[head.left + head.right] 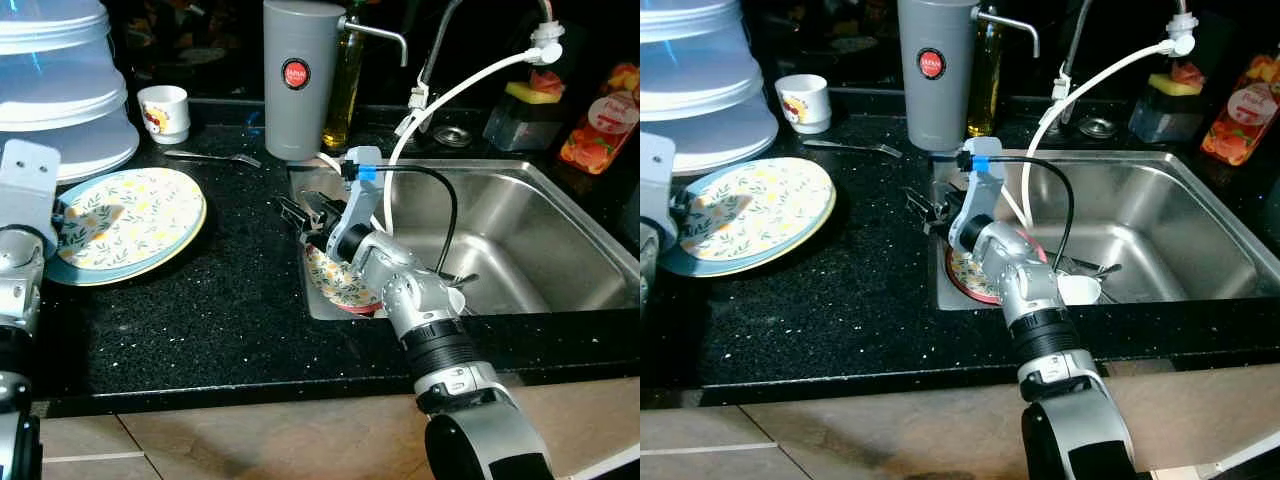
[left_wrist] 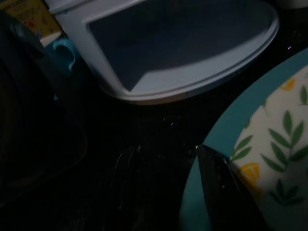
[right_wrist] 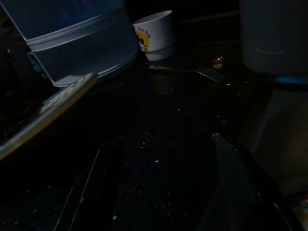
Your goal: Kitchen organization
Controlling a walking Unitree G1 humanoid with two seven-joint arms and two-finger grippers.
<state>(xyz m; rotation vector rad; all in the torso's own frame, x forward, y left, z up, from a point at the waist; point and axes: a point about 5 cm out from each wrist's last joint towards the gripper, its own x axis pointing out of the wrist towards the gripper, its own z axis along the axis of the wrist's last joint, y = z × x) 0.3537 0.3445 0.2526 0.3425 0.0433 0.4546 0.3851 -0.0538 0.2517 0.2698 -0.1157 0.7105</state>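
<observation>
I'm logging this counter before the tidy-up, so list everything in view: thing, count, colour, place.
Plates: a stack, teal rim with leaf and lemon print, on the counter's left.
Food cover: one, pale blue, behind the plates.
Cup: one, white with a red and yellow print, at the back.
Fork: one, silver, lying between the cup and the flask.
Flask: one, grey with a red badge, by the sink's back corner.
Oil bottle: one, yellow-green, right of the flask.
Sink: one, steel.
Patterned dish: one, red-rimmed, in the sink's left end.
Hose: one, white.
Left gripper: open, at the plates' rim.
Right gripper: open, above the sink's left edge.
</observation>
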